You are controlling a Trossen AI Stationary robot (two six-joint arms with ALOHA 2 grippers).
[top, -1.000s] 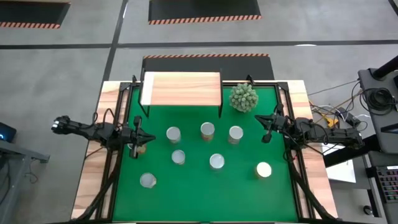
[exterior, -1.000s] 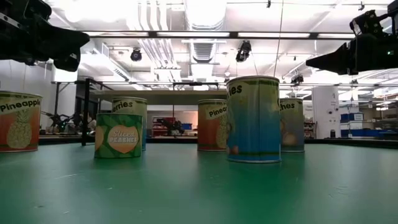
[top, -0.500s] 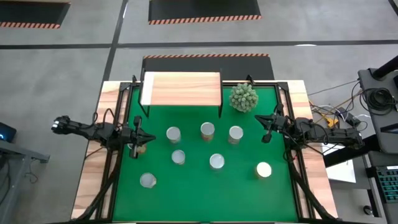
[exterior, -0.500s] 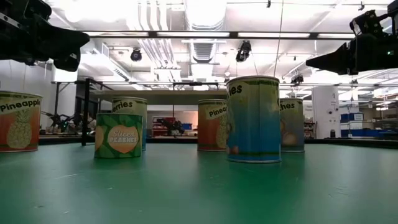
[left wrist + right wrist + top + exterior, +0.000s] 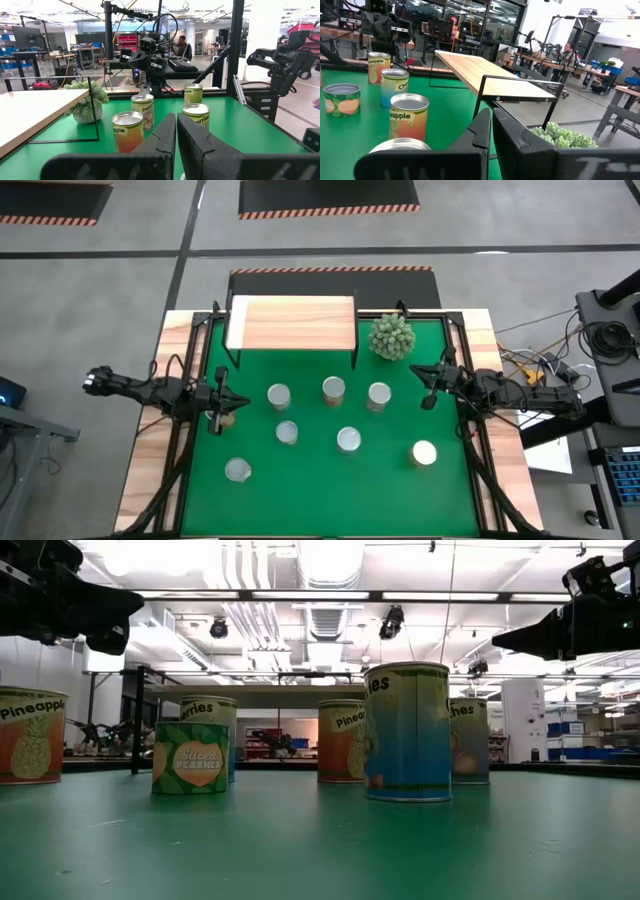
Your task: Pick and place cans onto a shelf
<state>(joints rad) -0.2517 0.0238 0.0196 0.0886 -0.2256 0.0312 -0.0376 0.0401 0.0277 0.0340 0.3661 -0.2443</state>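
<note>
Overhead only: eight cans (image 5: pixel 347 439) (shelf (image 5: pixel 291 323) bare).

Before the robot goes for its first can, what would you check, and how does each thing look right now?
1. Shelf top free for cans: ok, nothing stands on it.
2. Cans upright on the green mat: ok, eight tops face up, spaced apart.
3. Left gripper empty: ok, fingers shut with nothing between them, at the mat's left edge.
4. Right gripper empty: ok, fingers shut on nothing, at the mat's right edge.
5. Fingers open for a grasp: not ok, both pairs must open first.
6. Plant clear of the shelf route: cannot tell; it sits just beside the shelf's right end.
</note>
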